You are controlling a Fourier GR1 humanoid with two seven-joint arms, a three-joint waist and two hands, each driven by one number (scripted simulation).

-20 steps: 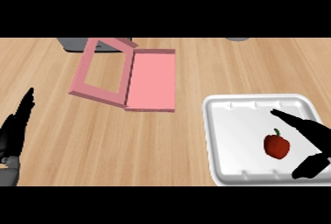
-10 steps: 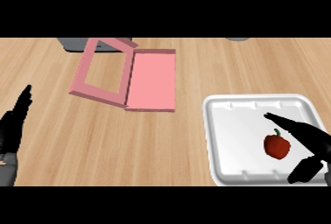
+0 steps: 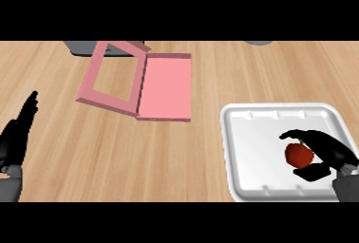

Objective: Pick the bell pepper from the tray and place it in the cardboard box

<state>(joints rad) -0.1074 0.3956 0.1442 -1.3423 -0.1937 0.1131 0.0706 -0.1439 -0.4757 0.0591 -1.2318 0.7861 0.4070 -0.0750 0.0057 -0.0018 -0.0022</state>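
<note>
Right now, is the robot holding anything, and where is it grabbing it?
The right hand curls round the red bell pepper on the white tray, fingers over its top, thumb below. It looks grasped but not lifted. The left hand holds nothing.

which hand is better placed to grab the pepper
Right. The right hand is already curled around the bell pepper on the white tray; the left hand rests open at the far left edge.

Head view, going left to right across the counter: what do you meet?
Robot's left hand, resting open at the left edge → pink open box → white square tray → red bell pepper → right hand, curled around the pepper.
</note>
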